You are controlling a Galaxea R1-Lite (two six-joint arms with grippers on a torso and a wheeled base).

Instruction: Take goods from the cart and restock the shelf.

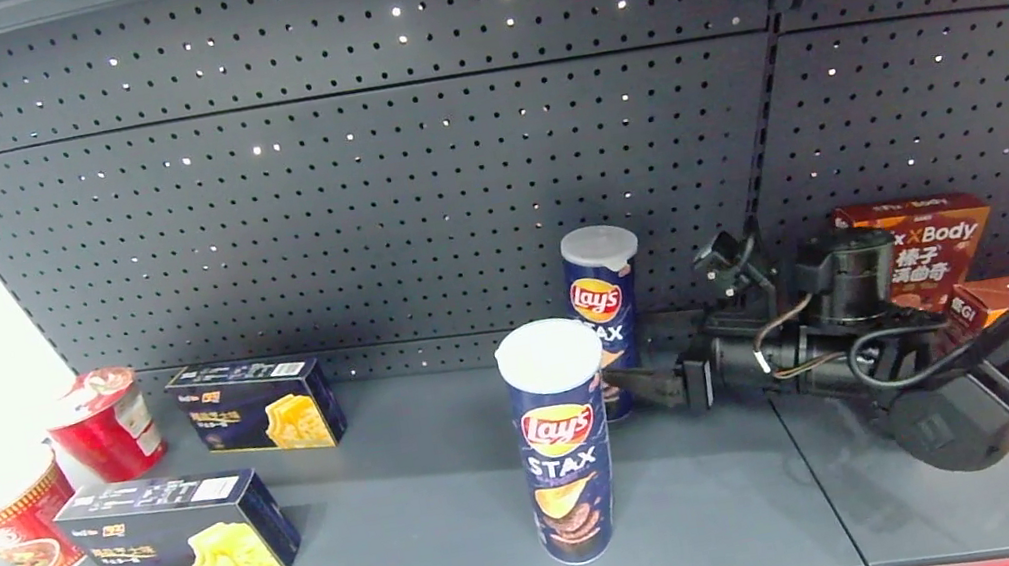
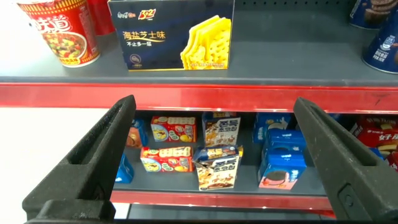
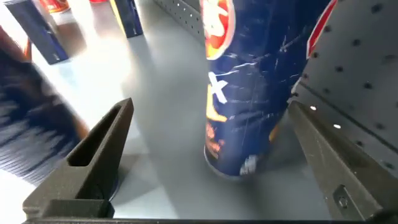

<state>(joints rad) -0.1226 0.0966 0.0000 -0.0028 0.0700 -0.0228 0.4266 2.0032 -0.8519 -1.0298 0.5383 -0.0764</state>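
My right end effector [image 1: 625, 392]: released, jaws spread either side of rear chip can [image 1: 606, 302]. Can upright on shelf [image 1: 417, 499], near back panel. Judgement: placement looks done. Retreat straight, no finger contact, mind second can [image 1: 561, 436] just in front. Left end effector [image 2: 211, 155]: released, lower than rear chip can.

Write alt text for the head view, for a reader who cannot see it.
The right claw, open, sits at the lower part of the rear chip can on a grey shelf; a second chip can stands in front. Two dark blue boxes and two red noodle cups sit further left.
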